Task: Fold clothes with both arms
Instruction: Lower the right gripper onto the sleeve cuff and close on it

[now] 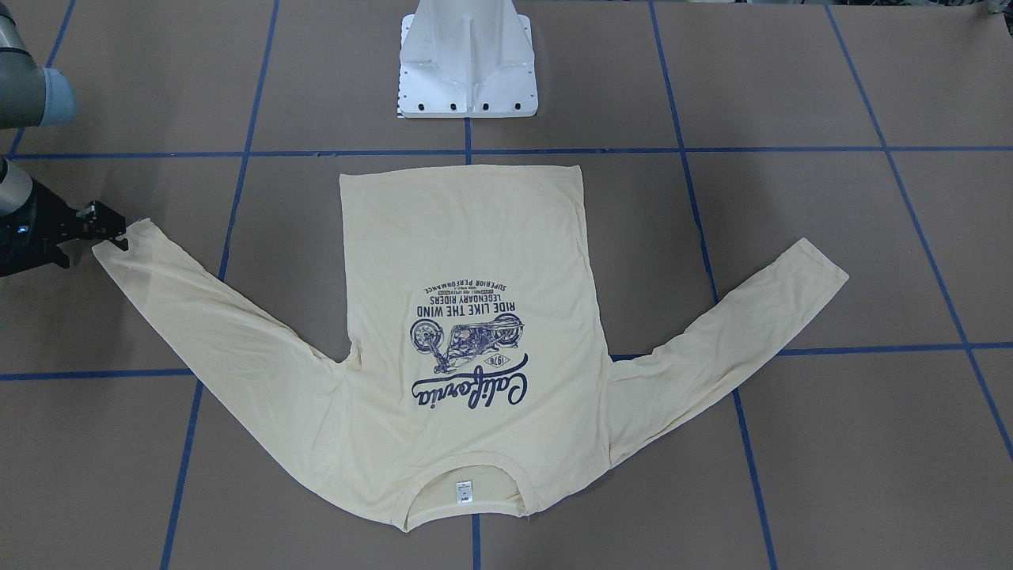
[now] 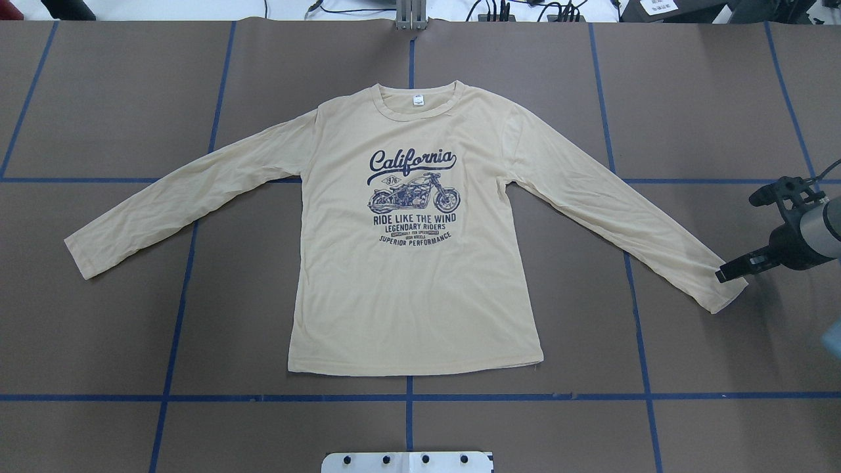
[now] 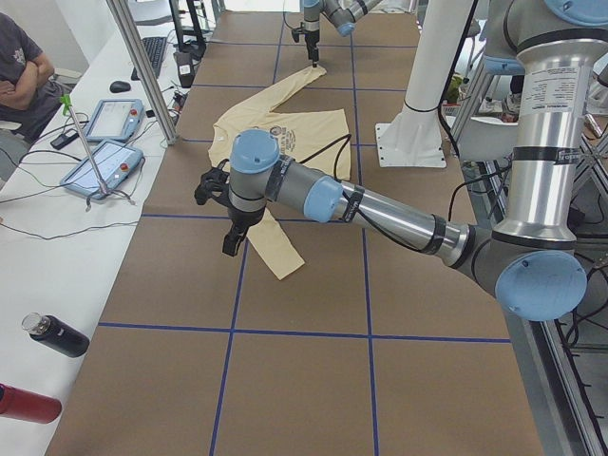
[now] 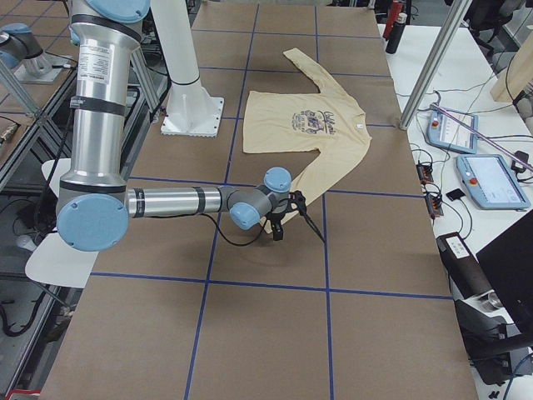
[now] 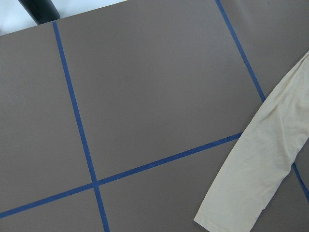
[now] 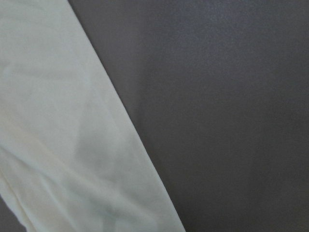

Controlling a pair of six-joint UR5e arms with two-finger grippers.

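Across the middle of the brown desk (image 2: 98, 328): cream long-sleeved T-shirt (image 2: 414, 295), flat, navy print (image 2: 412, 197) up, hem toward the white pedestal (image 1: 467, 71), neck away from it. Lies with both sleeves spread wide, slanting toward the hem side. At the right sleeve cuff (image 2: 726, 294): right gripper (image 2: 723, 274), low, tip touching or just over the cuff edge. Fingers (image 2: 739, 266): wide open, not clamped on cloth. Only blurred sleeve and desk in the right wrist view. Beside the left sleeve cuff (image 3: 285, 271): left gripper (image 3: 231, 247), raised above the desk, pointing down, clear of the cloth. Shows only in the side view, so finger state there: cannot tell. Blue tape lines (image 2: 407, 397) in a grid over the desk. Past the desk edge across from the robot: seated person (image 3: 24, 66), two teach pendants (image 3: 100, 169), dark bottle (image 3: 57, 337).
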